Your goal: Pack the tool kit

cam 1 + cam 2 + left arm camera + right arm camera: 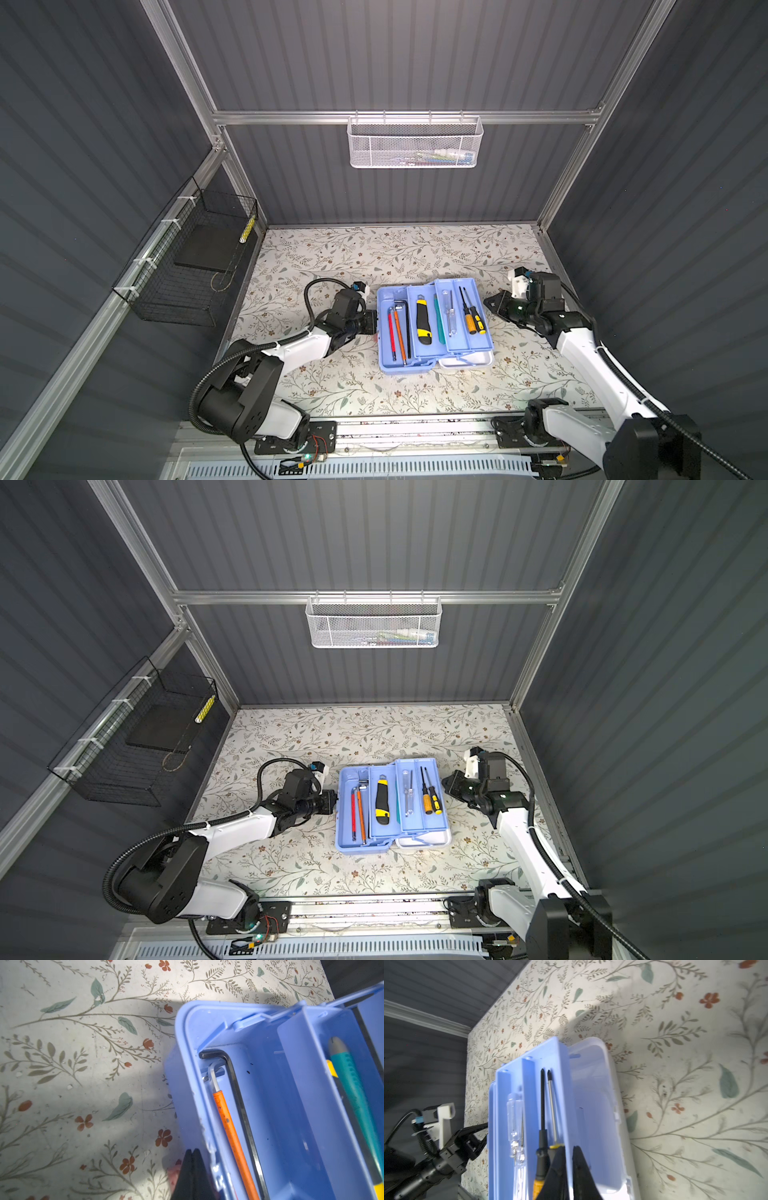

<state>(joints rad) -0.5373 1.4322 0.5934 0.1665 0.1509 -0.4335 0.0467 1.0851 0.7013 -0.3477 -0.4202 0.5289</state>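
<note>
Blue tool kit (388, 371): open, tools (424, 322) in trays (478, 345)
Left gripper (192, 1153): clenched, empty
Right gripper (569, 1148): barely parted, empty
Remaining: fold trays, shut lid (467, 360)

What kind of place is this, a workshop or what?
Most likely a robot test cell, not a workshop: grey panelled walls on an aluminium frame, two robot arms mounted at the front, one tool kit on a floral-covered table.
</note>
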